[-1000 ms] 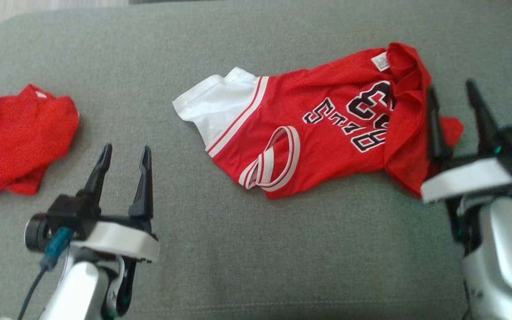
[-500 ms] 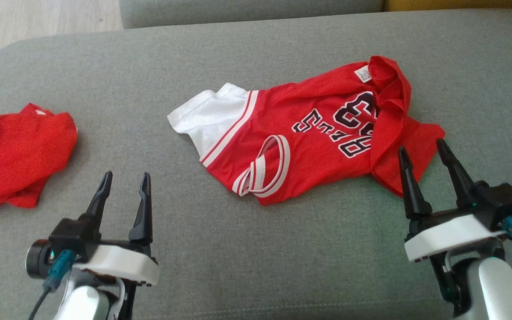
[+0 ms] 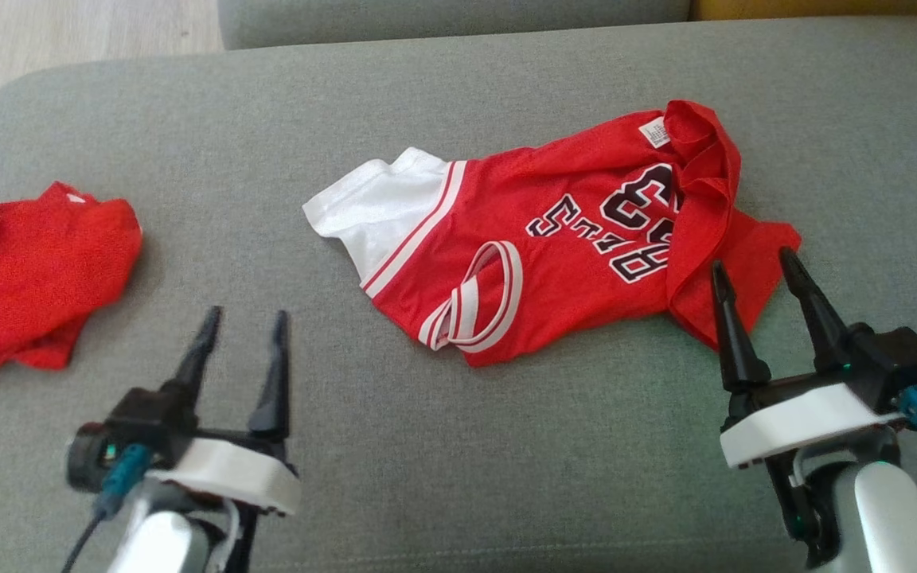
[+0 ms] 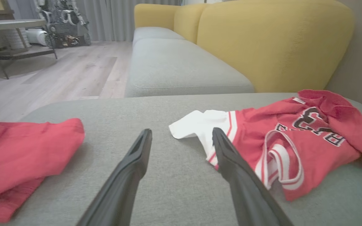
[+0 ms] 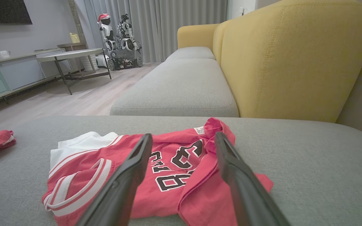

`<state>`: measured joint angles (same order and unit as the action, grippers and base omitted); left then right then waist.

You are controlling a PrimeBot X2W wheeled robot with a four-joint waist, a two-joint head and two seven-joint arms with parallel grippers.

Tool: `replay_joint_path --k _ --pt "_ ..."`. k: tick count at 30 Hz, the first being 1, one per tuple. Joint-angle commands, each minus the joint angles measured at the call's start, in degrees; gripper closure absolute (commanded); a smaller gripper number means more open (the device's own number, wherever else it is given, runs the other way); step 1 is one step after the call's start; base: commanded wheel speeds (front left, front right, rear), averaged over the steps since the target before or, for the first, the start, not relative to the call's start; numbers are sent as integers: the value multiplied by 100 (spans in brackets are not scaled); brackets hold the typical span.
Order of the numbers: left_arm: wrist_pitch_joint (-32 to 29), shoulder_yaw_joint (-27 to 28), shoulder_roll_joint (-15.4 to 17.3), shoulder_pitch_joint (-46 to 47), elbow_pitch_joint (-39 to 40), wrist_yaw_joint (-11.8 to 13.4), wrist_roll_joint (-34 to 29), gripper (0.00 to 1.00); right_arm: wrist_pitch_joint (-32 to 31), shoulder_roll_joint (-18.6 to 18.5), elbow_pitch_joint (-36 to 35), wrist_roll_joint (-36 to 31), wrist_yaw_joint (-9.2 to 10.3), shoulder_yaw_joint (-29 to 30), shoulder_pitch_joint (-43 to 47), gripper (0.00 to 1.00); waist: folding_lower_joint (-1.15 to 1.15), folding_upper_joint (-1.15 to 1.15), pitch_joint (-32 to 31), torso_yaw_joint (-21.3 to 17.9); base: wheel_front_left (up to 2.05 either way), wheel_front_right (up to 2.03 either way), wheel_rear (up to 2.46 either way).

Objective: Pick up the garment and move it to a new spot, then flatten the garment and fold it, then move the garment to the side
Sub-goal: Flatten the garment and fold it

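Two grippers, both empty, jaws spread wide, fingers pointing forward over the grey cushion (image 3: 458, 446). Left gripper (image 3: 246, 313): near left, between the garment (image 3: 554, 247) and a second red cloth (image 3: 29, 270), apart from both. Right gripper (image 3: 751, 260): near right, fingertips at the garment's crumpled right edge; contact cannot be told. Garment: red numbered jersey, rumpled mid-cushion, white sleeve leftward.

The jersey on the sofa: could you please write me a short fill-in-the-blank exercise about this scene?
The jersey lies crumpled on a ____ cushion.
The left gripper and the right gripper both stand ____, holding nothing.
In the head view, the plain red garment lies to the jersey's ____.
Missing words: grey; open; left.
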<state>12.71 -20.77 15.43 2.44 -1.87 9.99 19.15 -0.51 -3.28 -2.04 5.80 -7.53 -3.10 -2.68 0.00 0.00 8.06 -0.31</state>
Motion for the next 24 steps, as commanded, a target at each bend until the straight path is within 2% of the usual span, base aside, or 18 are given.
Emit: replay_joint_path --k 1,9,12,17,23,24 --pt "-35 88 29 296 194 -89 21 0 0 20 -223 13 4 -149 -59 0 0 0 23 5 0 0 0" --pt "-726 -1012 -515 792 -342 -842 113 0 5 30 -204 40 4 -272 -181 0 0 0 213 -150 0 0 0" --pt "-961 -1255 -734 891 -687 -1067 280 0 14 32 -177 67 4 -354 -244 0 0 0 318 -293 0 0 0" --pt "-1137 -1264 -913 1110 -1298 -1117 496 0 61 35 -154 95 4 -368 -344 0 0 0 518 -507 0 0 0" --pt "-1000 -1148 -995 1469 -1859 -1181 637 0 129 38 -107 101 4 -319 -395 0 0 0 673 -628 0 0 0" --pt "-967 -1149 -1007 1520 -1925 -1209 652 41 139 38 -95 101 4 -316 -402 0 0 0 683 -637 0 0 0"
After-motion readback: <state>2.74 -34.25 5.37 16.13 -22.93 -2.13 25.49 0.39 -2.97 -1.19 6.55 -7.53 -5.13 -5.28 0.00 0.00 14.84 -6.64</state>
